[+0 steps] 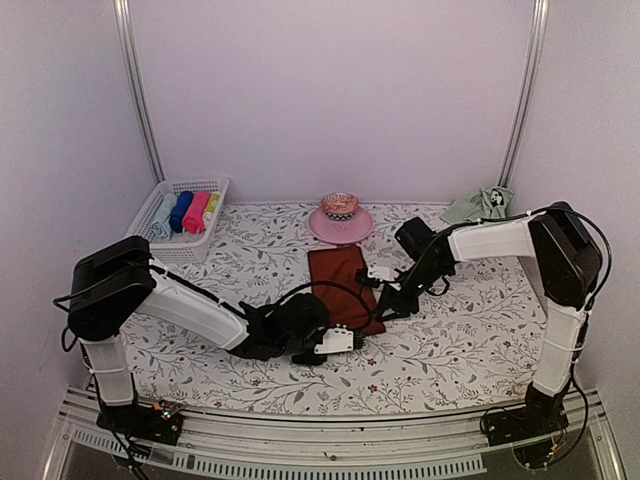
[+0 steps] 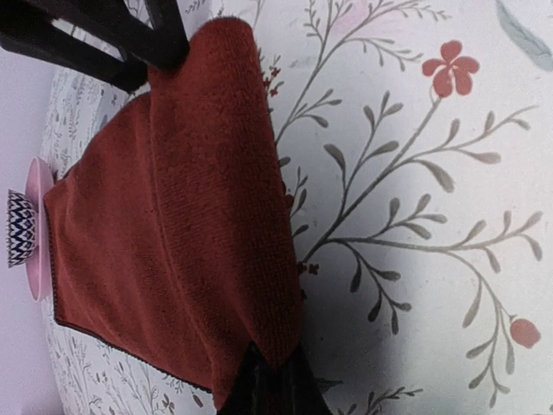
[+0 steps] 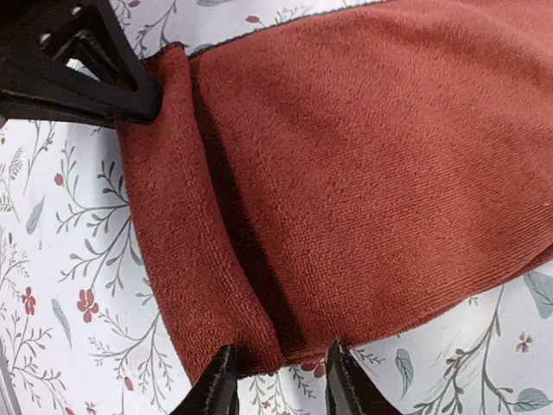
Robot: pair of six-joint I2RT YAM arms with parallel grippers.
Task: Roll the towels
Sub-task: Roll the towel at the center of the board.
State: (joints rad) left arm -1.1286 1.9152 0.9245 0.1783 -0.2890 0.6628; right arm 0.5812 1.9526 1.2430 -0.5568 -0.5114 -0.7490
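Pinching the fold of the dark red-brown soft cloth towel with left tool.

Table under floral cover. On it: dark red-brown towel at centre; white basket far left; pink plate behind towel; pale green towel, seemingly crumpled, far right.

Red-brown towel: matt cloth, short dense pile in fine ribs. Surface: smooth matt cover, flower print. Right pincer: black, smooth, faint sheen. Basket, far left: white plastic lattice. Plate: pink, glossy. Green towel, far right: soft crumpled cloth. Rails: bare metal, satin.
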